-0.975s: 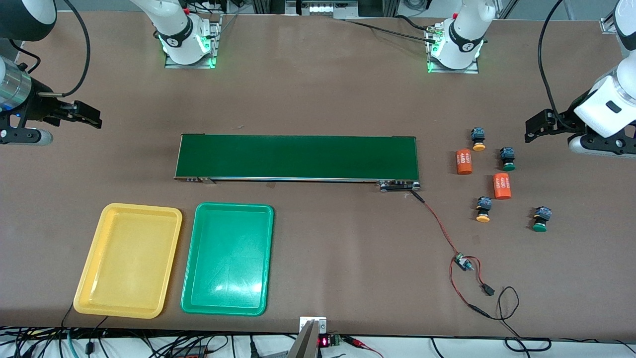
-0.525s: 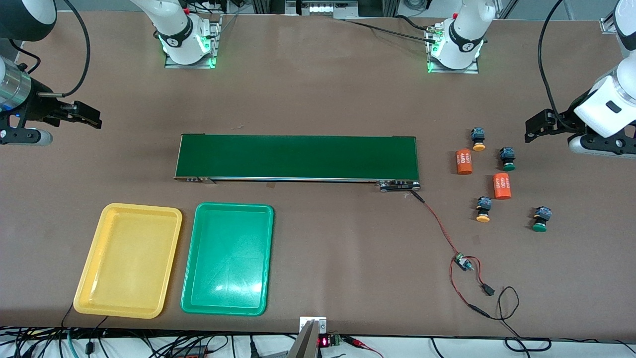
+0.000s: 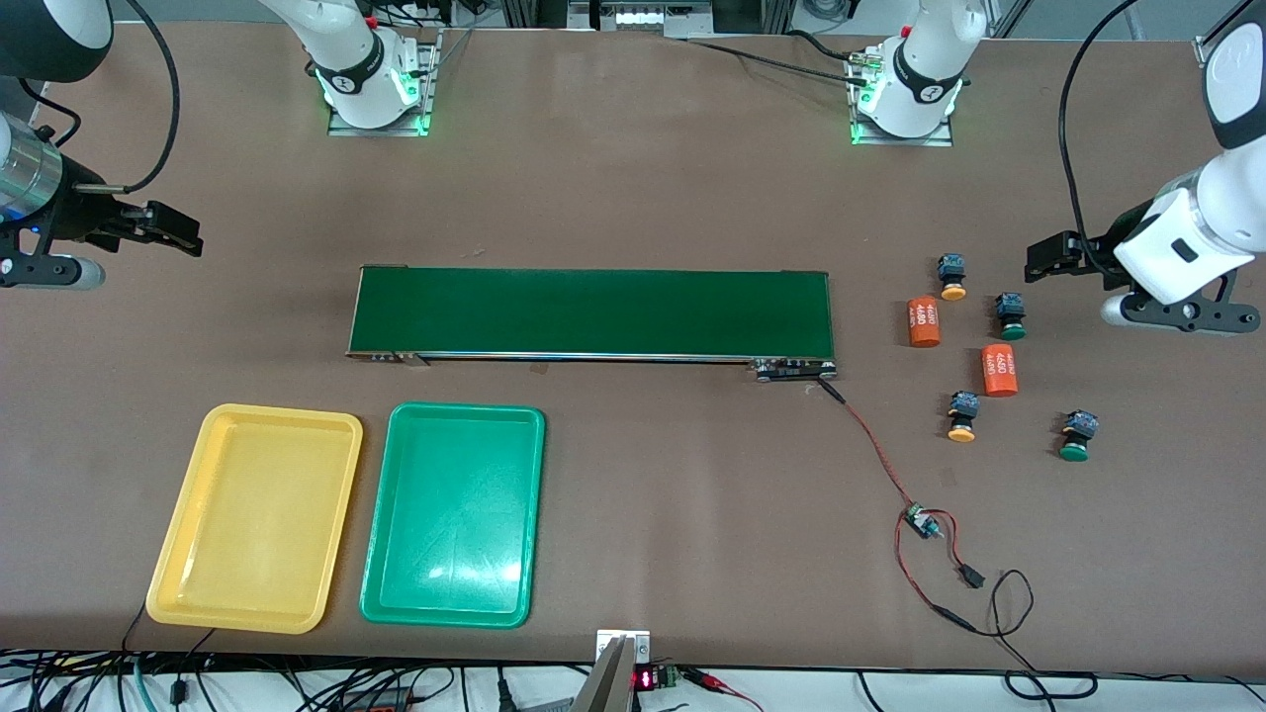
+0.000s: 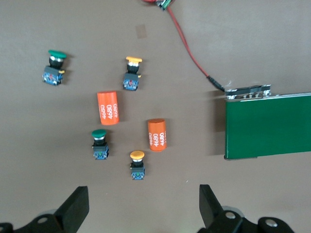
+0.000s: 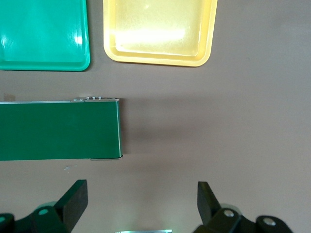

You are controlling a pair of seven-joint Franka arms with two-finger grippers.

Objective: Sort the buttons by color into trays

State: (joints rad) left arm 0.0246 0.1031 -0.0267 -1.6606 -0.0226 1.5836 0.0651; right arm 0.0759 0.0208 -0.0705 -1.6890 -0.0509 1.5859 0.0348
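Note:
Four buttons lie on the table at the left arm's end: a yellow-capped one [image 3: 952, 276] and a green-capped one [image 3: 1010, 315] nearer the bases, another yellow [image 3: 962, 416] and another green [image 3: 1077, 436] nearer the camera. My left gripper [image 3: 1036, 260] hangs open and empty beside the first yellow button [image 4: 137, 164]; in its wrist view all four show between and ahead of its fingers [image 4: 77, 208]. The yellow tray [image 3: 255, 517] and green tray [image 3: 453, 514] sit empty side by side near the front edge. My right gripper [image 3: 183, 235] waits open over bare table at its end.
Two orange cylinders [image 3: 923, 322] [image 3: 1000, 370] with white lettering lie among the buttons. A long dark-green conveyor belt [image 3: 593, 312] spans the table's middle. A red wire with a small board [image 3: 920, 519] runs from the belt's end toward the front edge.
My left gripper has shifted a little toward the buttons and the belt's end. The right arm and all objects have stayed put.

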